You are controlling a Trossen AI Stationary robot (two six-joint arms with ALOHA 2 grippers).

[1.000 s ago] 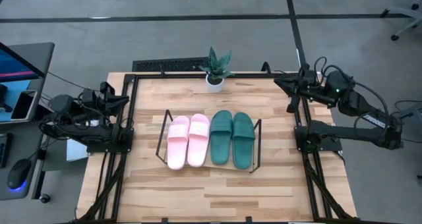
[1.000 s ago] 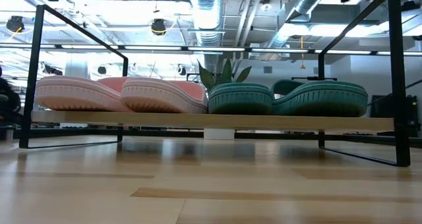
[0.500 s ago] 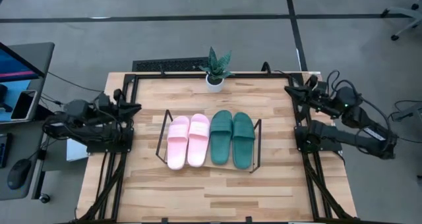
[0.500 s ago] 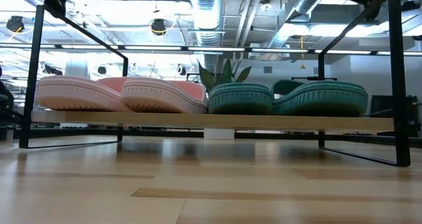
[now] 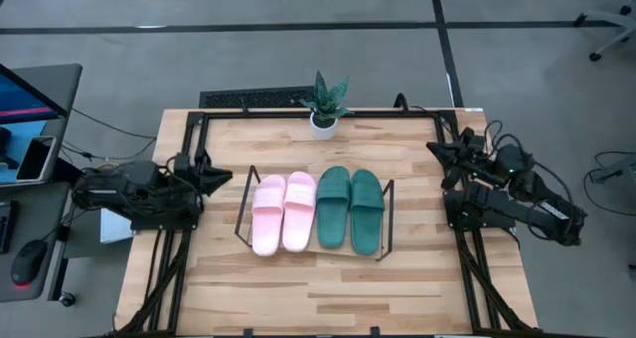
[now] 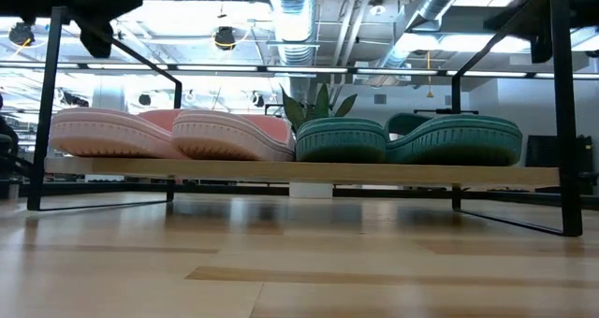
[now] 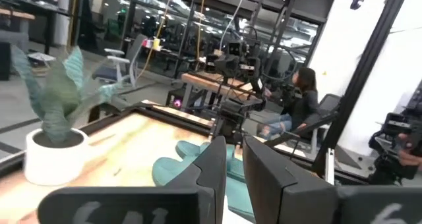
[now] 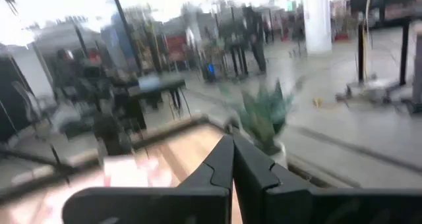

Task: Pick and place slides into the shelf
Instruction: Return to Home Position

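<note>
All four slides (pink pair, then green pair) sit on the shelf midway between the hands, the left hand slightly parted and empty, the right hand clenched on nothing

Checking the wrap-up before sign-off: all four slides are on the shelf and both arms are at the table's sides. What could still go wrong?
1. The left gripper points at the shelf, near its left end loop; a wide swing could knock it and shift the slides.
2. The right gripper sits close to the black frame edging the table and might clip a post.
</note>
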